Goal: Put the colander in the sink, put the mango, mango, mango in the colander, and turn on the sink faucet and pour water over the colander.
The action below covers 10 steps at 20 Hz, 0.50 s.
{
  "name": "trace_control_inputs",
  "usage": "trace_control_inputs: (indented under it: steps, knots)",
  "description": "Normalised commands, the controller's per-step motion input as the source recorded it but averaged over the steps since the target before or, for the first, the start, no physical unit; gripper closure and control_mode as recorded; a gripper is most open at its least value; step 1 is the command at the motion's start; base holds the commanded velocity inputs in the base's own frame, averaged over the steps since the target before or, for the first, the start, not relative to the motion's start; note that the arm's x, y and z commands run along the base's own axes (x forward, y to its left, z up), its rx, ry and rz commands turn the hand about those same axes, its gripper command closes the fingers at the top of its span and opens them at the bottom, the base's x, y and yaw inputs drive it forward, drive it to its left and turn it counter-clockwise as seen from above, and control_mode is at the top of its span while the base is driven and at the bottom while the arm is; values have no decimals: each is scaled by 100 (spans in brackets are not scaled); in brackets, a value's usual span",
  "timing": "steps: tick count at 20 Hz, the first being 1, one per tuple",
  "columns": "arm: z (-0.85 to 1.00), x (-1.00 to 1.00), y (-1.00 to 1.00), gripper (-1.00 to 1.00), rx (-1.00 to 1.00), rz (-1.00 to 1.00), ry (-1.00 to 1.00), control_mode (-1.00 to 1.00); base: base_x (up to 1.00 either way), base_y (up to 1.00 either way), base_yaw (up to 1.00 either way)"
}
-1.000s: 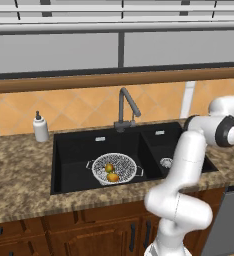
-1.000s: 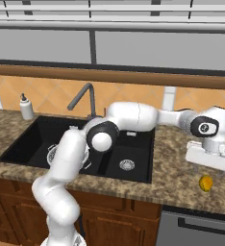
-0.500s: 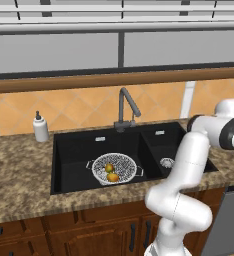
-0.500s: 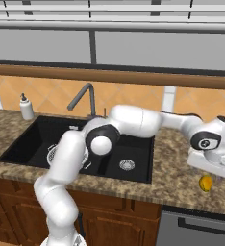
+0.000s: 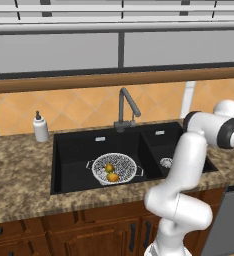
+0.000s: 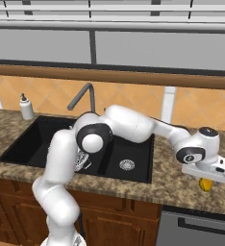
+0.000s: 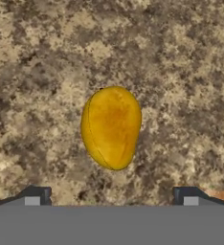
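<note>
The small oval yellow-orange mango (image 7: pixel 111 127) lies alone on the speckled brown granite counter (image 7: pixel 47 62), dead centre in the hand view, long axis running roughly 12 to 6 o'clock. In the right base view the same fruit (image 6: pixel 206 184) peeks out under the hand, at about 3 o'clock from the matte black double-basin sink (image 6: pixel 28 139). The two-finger gripper (image 7: pixel 111 197) hangs directly over it with jaws spread as wide as they go and nothing between them; its dark fingertips (image 7: pixel 36 196) flank the fruit at 8 and 4 o'clock.

The mango looks firm, smooth-skinned and light, so it is likely to roll or squirt out under a pinch near its tapered ends. The safest hold would be across the short axis at the widest belly, with the fingers coming down at its 9 and 3 o'clock sides, low enough to pass the widest part.

The round silvery perforated metal colander (image 5: pixel 114 168) sits in the large basin with two mangos (image 5: pixel 111 172) already inside. The dark grey arched faucet (image 5: pixel 126 108) stands at the basin's 12 o'clock, no stream running.

Compared with a second ago, the hand has swung nearer the counter's front edge and dropped lower, so it now covers only the top edge of the fruit
</note>
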Motion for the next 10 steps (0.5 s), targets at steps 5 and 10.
trace_control_inputs:
  steps: [5, 10]
  knots:
    - [-11, 22, 0, -100, -1, 1, 1, -100, 0, 0, 0]
    - [1, 35, -14, -100, 0, 0, 9, -100, 0, 0, 0]
